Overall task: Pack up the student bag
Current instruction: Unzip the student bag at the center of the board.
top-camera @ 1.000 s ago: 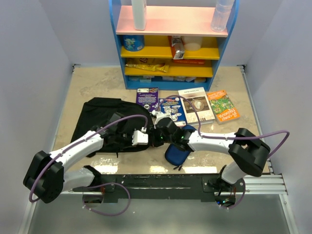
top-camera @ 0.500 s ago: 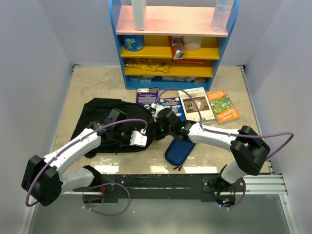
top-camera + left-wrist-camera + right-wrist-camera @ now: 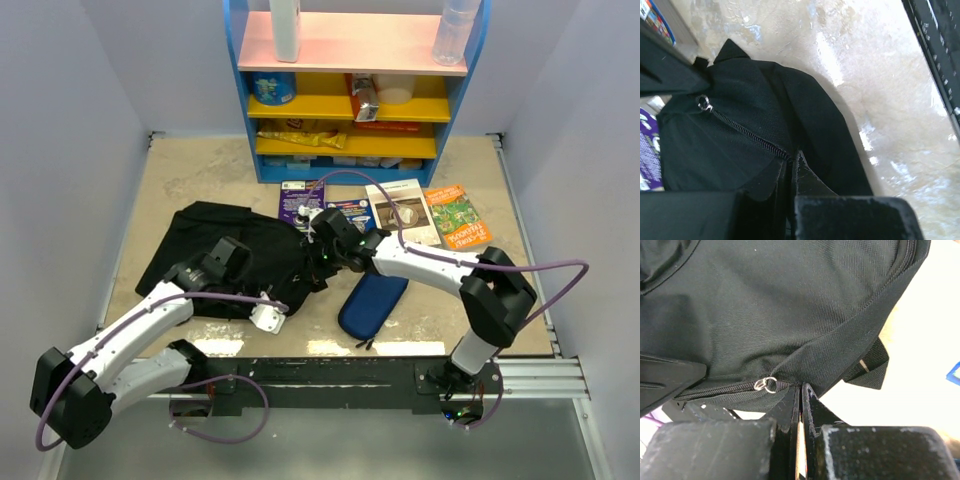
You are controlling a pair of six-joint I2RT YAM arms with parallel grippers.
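Student bag — left gripper, right gripper pinch it.

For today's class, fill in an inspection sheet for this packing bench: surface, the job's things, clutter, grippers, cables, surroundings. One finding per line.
Surface: beige mottled table, glossy where bare.
Job's things: black student bag lying flat left of centre, its zipper visible.
Clutter: row of books beyond the bag; dark-blue pencil case to its right, outside the bag.
Grippers: left gripper fingers shut on bag fabric at the zipper's end; right gripper shut on the bag's edge beside a zipper pull ring.
Cables: purple cable looping along each arm; the right one crosses the books in the top view.
Surroundings: blue shelf unit at the far edge, holding bottles and packets; pale walls.
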